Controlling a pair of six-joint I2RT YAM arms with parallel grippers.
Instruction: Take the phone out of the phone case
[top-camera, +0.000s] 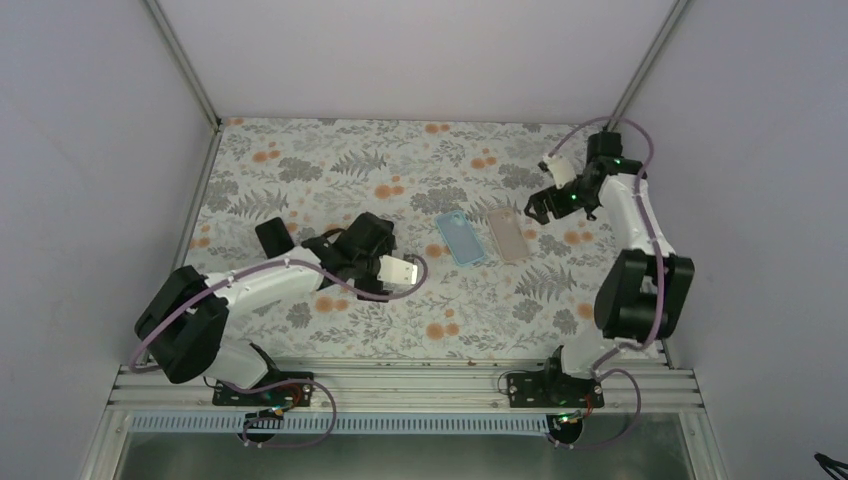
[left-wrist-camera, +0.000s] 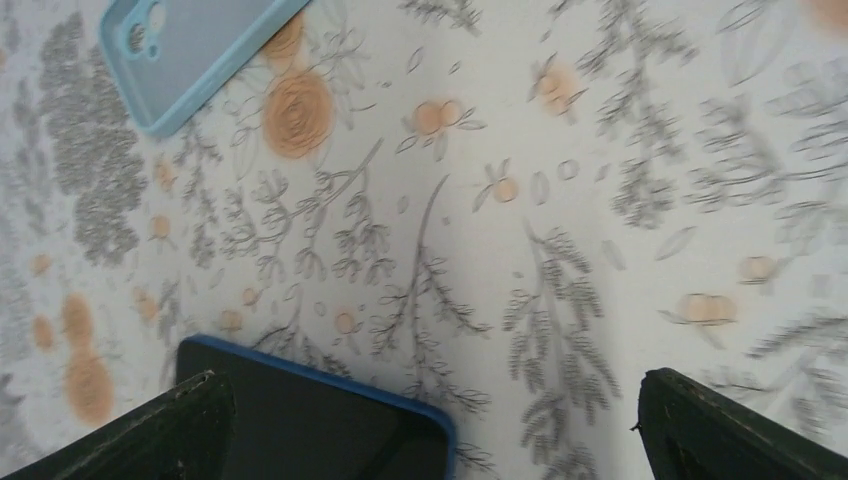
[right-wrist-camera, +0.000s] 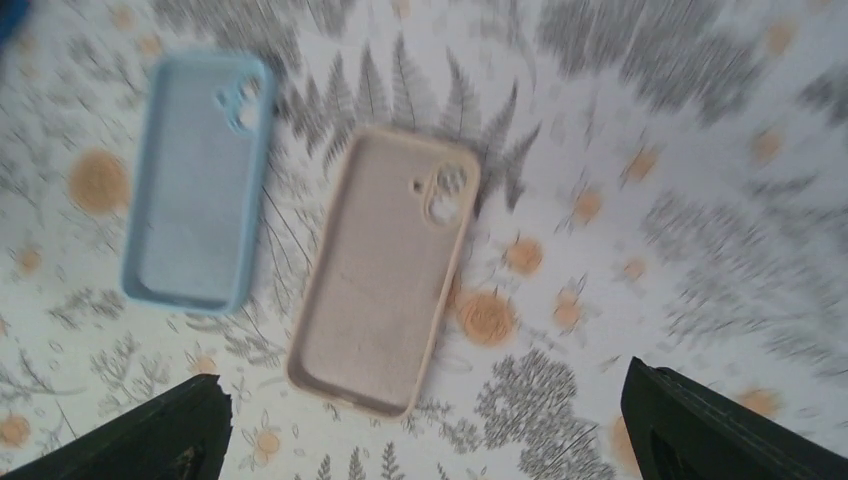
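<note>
The left claw (left-wrist-camera: 428, 390) and right claw (right-wrist-camera: 425, 390) both gape empty, and the dark, blue-rimmed phone (left-wrist-camera: 310, 425) lies bare on the floral-print counter (top-camera: 300, 160) beneath the left one, apart from the empty light-blue silicone case (right-wrist-camera: 200, 180) and beige silicone case (right-wrist-camera: 385, 270), so I reckon a low arm sweep could shove it away.

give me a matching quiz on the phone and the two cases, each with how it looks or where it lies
Things:
1 blue case
2 beige case
3 phone

Descriptions:
a dark with a blue edge, beside the left fingers
b empty, right one of the two in the top view
c empty, left one of the two in the top view

Pairs: 1-c, 2-b, 3-a
</note>
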